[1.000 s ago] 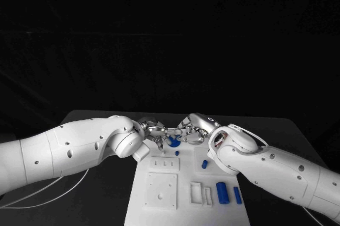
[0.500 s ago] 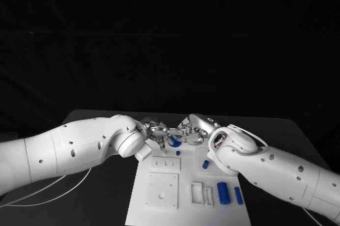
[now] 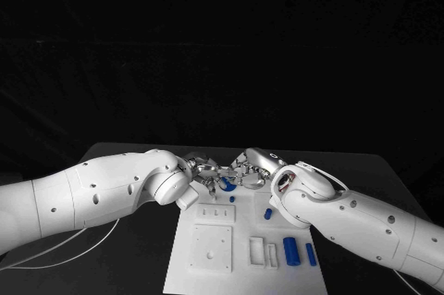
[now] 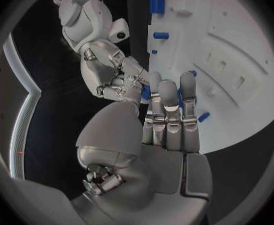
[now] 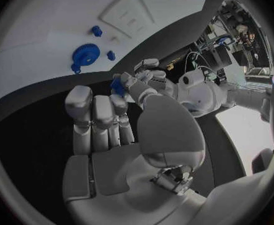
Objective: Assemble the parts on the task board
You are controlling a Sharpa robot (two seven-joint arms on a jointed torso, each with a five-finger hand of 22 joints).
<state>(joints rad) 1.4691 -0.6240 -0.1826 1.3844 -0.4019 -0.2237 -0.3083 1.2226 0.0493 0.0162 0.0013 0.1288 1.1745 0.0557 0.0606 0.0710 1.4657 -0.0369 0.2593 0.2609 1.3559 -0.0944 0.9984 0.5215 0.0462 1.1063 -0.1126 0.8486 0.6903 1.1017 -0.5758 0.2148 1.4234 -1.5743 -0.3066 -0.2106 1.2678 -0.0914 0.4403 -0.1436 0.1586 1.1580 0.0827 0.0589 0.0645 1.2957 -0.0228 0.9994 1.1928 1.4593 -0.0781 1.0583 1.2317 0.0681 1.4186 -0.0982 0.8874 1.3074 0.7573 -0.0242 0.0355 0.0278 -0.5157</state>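
The white task board (image 3: 242,277) lies in the middle of the black table. At its far end my left hand (image 3: 202,170) and right hand (image 3: 248,170) meet fingertip to fingertip. A small blue part (image 3: 225,185) sits between them, and both hands pinch it well above the board. The same blue part (image 5: 118,86) shows in the right wrist view at the left hand's (image 5: 141,79) curled fingers, just past my right hand's fingers (image 5: 94,116). In the left wrist view the blue part (image 4: 145,92) lies between the right hand (image 4: 109,73) and my left fingertips (image 4: 168,92).
Loose blue parts lie on the board: a small peg (image 3: 232,199), a short pin (image 3: 267,213), and two cylinders (image 3: 290,251) (image 3: 310,254) near the front right. A blue gear (image 5: 85,55) lies on the board. White raised blocks (image 3: 212,247) (image 3: 215,213) (image 3: 262,252) occupy the board's middle.
Both hands stay together at the board's far end with the blue part between them; they have only shifted slightly.
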